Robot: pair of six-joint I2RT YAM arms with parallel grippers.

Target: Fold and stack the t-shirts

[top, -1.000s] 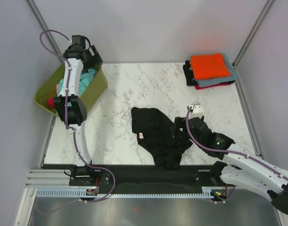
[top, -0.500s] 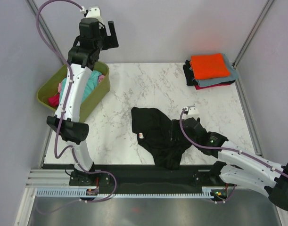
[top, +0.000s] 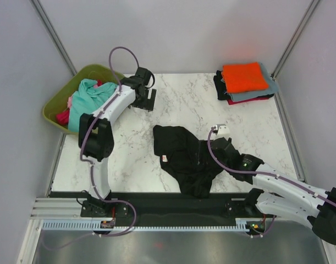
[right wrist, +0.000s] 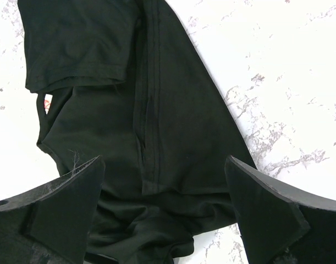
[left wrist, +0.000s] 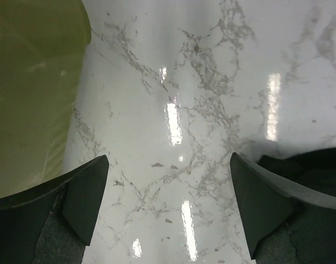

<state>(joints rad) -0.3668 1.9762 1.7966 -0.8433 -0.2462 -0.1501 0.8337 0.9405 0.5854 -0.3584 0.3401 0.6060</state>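
Observation:
A large black t-shirt (top: 181, 157) lies crumpled on the marble table, its small white tag (right wrist: 45, 103) showing at the left in the right wrist view. My right gripper (top: 205, 153) hovers open over the shirt's right part (right wrist: 157, 110), with nothing between its fingers (right wrist: 69, 203). My left gripper (top: 150, 97) is open and empty above bare marble just right of the tub, and the black t-shirt's edge (left wrist: 321, 158) shows behind its right finger. Folded t-shirts (top: 244, 77) are stacked at the back right, orange on top. Teal, pink and red t-shirts (top: 88, 96) fill the tub.
The olive-green tub (top: 53, 102) sits at the table's back left corner, and its wall (left wrist: 30, 82) fills the left of the left wrist view. Grey walls close in the table on three sides. A black strip runs along the near edge (top: 157, 201).
My left arm swung from above the tub, up and over, down to the table just right of it. My right gripper stayed over the black t-shirt.

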